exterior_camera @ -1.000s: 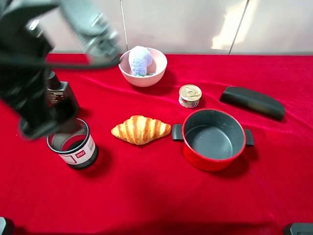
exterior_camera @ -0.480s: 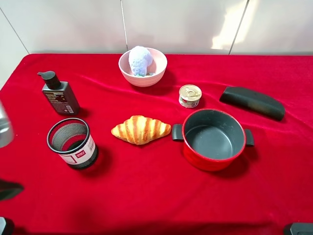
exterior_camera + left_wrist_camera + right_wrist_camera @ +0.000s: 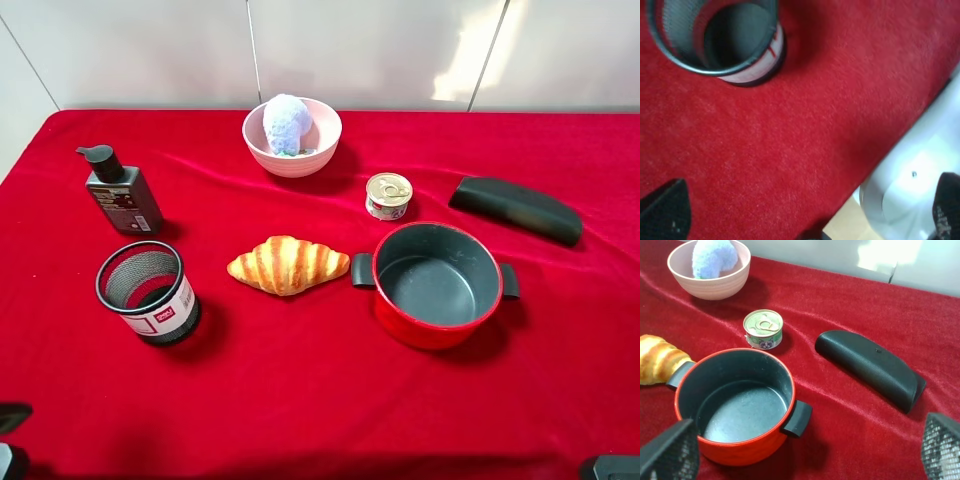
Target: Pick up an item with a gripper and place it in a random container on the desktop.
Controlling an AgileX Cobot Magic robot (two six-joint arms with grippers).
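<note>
Red cloth: covers the counter [image 3: 300, 400] from edge to edge.
Plush toy: the pale blue-lavender plush toy [image 3: 286, 123] sits inside the pink bowl [image 3: 322, 146] at the far middle of the counter, rising above the rim; the right wrist view shows it there too.
Left pincer: left pincer [image 3: 805, 220] spread wide, its dark fingertips [image 3: 665, 210] at the corners of the left wrist view with nothing between them, over the counter's near edge close to the mesh cup [image 3: 720, 40].
Right pincer: right pincer [image 3: 805, 450] also wide apart and empty, facing the red pot [image 3: 735, 405] from off the counter's near side.
Near left: mesh cup upright, dark pump bottle [image 3: 118, 192] behind it.
Middle: croissant [image 3: 288, 265] just beside the pot's left handle.
Right side: small tin can [image 3: 388, 196] behind the pot; black case [image 3: 515, 208] well apart to the right.
</note>
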